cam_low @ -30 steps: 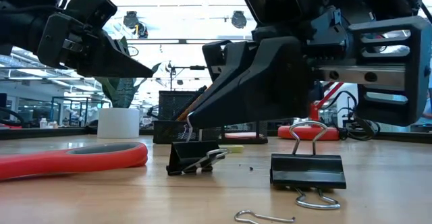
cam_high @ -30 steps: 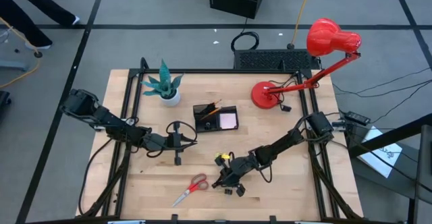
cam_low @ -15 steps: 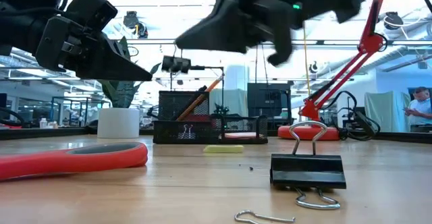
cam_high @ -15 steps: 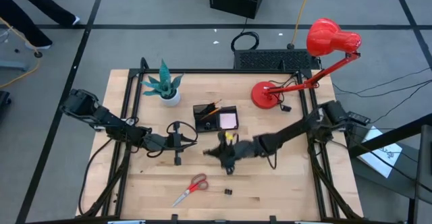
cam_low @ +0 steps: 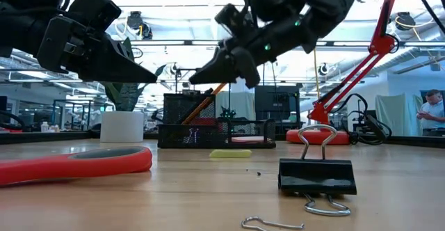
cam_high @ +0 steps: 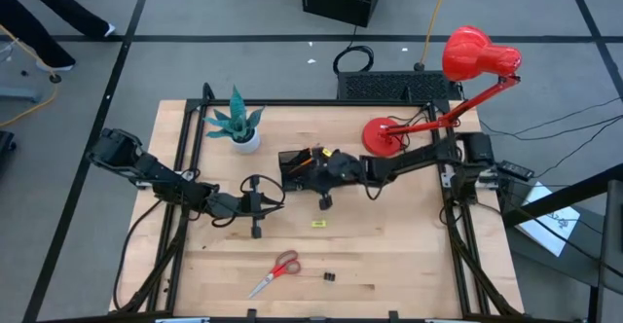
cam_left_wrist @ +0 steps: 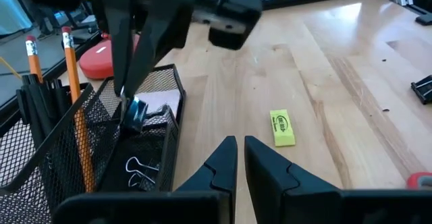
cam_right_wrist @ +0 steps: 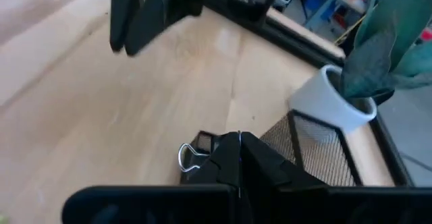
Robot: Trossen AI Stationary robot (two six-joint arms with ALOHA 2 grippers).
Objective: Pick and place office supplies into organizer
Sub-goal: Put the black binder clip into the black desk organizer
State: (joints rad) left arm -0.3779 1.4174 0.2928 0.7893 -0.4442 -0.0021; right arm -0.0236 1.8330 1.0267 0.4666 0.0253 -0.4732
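Observation:
My right gripper point(cam_high: 310, 164) hovers over the black mesh organizer point(cam_high: 292, 175) and is shut on a small black binder clip point(cam_left_wrist: 135, 113). The organizer stands on the table and holds orange pencils point(cam_left_wrist: 73, 96), a pale pink sticky-note pad point(cam_high: 330, 174) and a wire clip point(cam_left_wrist: 138, 167). My left gripper point(cam_left_wrist: 236, 143) is slightly open and waits near the organizer's near-left side, touching nothing. A yellow piece point(cam_high: 318, 224), red-handled scissors point(cam_high: 275, 271) and another binder clip point(cam_high: 329, 277) lie flat on the wood. My right gripper pinches the binder clip point(cam_right_wrist: 197, 154) between its two fingers, at their free ends. The fingers point(cam_left_wrist: 127, 82) slant down from the table's right side. The clip hangs below the fingertips, lifted clear, above the organizer's open top. Its wire loop point(cam_right_wrist: 184, 154) sticks out sideways.
A potted teal plant point(cam_high: 238, 124) stands left of the organizer, and a red desk lamp's base point(cam_high: 383, 136) sits to its right. A black keyboard point(cam_high: 394, 85) lies beyond the far edge. A loose wire handle point(cam_low: 271, 224) lies near the front clip point(cam_low: 316, 175).
My right gripper has risen from the near part of the table beside the scissors and swung toward the far edge, carrying a binder clip up and over the organizer. One clip stayed behind on the wood. The yellow piece still lies in the same place.

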